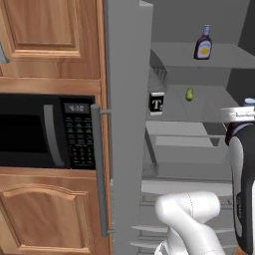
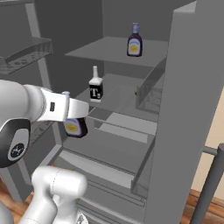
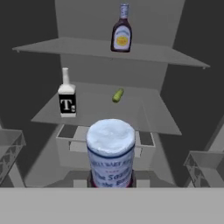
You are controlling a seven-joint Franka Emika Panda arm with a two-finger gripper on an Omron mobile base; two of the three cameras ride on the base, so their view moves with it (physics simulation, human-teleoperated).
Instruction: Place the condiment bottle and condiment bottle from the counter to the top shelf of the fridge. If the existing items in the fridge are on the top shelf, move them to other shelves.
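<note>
The fridge (image 2: 192,87) stands open beside a microwave (image 1: 47,130). Three bottles: one on the top shelf (image 3: 52,46), one below, one (image 3: 110,153) clamped in the gripper (image 2: 75,114). Below, the T-bottle (image 3: 67,104) and one fruit (image 3: 117,95).

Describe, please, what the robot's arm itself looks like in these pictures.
The arm is glossy white with rounded, tube-like segments and a bulbous elbow link. Dark, near-black bands mark its joints, one bearing a small round white emblem. No cables are visible.
</note>
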